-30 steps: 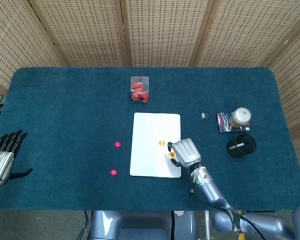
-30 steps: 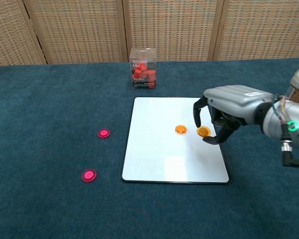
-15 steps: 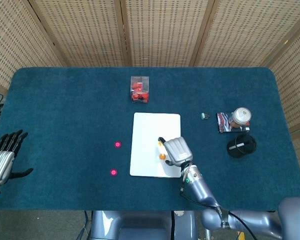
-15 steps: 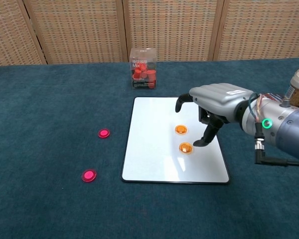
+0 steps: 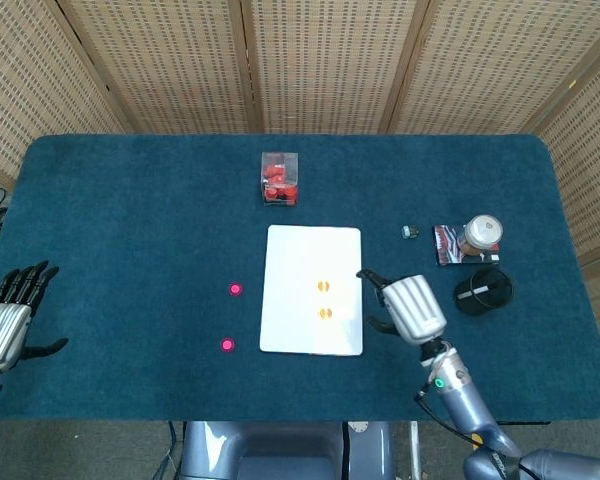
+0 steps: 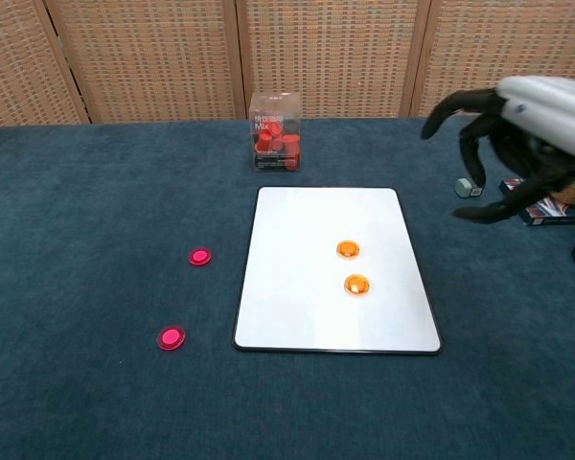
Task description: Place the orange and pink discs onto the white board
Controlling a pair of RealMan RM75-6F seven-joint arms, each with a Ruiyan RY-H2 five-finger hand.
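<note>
So the two pink discs point(image 6: 199, 257) and point(image 6: 171, 337) are what we've got left, both sitting on the blue tabletop point(image 5: 130, 220) well off to the far side of the board point(image 6: 307, 220) from our right hand point(image 5: 412, 308). They look like small, flat, glossy plastic counters with a raised rim, so we'd guess super light and rigid, not fragile, but a pain to lift: low profile, slick faces, and the carpet-like cloth lets them sink in a bit. Best bet is probably pinching across the rim with thumb and one finger, or tipping an edge up first. The two orange discs point(image 6: 348, 249) and point(image 6: 356, 285) are already on the board, close together, to the left of our right hand point(image 6: 465, 115), same shape as the pink ones. Right hand is holding nothing, fingers spread and loosely curved above the tabletop off the board's edge. Left hand point(image 5: 8, 315) is out at the tabletop's left edge, fingers straight and apart, also empty, and it's the one closer to the pinks.
</note>
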